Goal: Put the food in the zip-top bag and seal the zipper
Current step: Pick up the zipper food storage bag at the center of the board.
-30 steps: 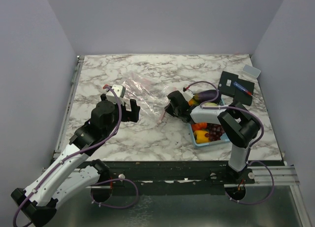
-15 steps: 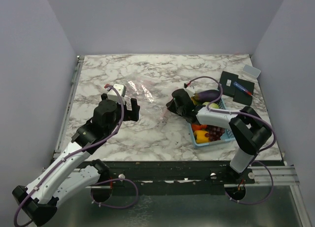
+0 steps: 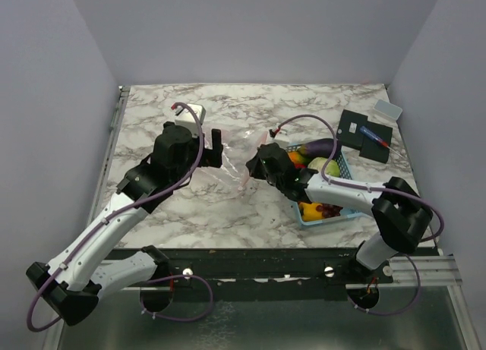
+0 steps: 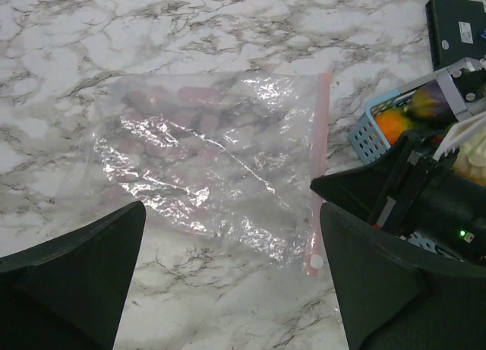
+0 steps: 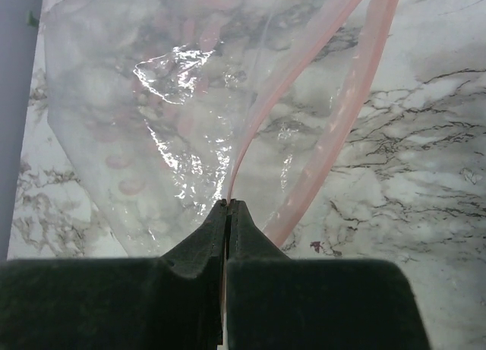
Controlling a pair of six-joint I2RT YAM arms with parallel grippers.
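Clear, crinkled plastic makes up the zip-top bag (image 3: 225, 154), which lies, its zipper edge lifted, on the marble-patterned worktop (image 3: 304, 107) a little toward 11 o'clock from the middle, between the two arms. Its pinkish zipper (image 3: 249, 174) runs along the bag's 3 o'clock edge.

The right arm (image 3: 342, 189) reaches in from 4 o'clock. The right jaws are pressed fully together on that strip. In the right wrist view one thin pink band ends in the seam between them, while a second band stands apart from it near the jaws and meets it farther up.

The left arm (image 3: 144, 198) comes up from 7 o'clock. The left jaws stand spread wide over the bag's 9 o'clock side and hold nothing. In the left wrist view the bag shows between the two dark fingers (image 4: 76, 282); they do not touch it.

The food (image 4: 393, 125) sits in a light-blue basket (image 4: 370, 137) at 3 o'clock, just beside the bag's zipper edge. A purple eggplant (image 3: 319, 146) lies at its far side, with a yellow piece (image 3: 310, 209) and dark grapes (image 3: 331, 210) at its near side. The right arm crosses over the basket.

At 2 o'clock lies a black pad (image 3: 357, 126) with a red-and-blue pen-like thing (image 3: 374, 136) on it, and a small clear box (image 3: 388, 109) is near its far corner.
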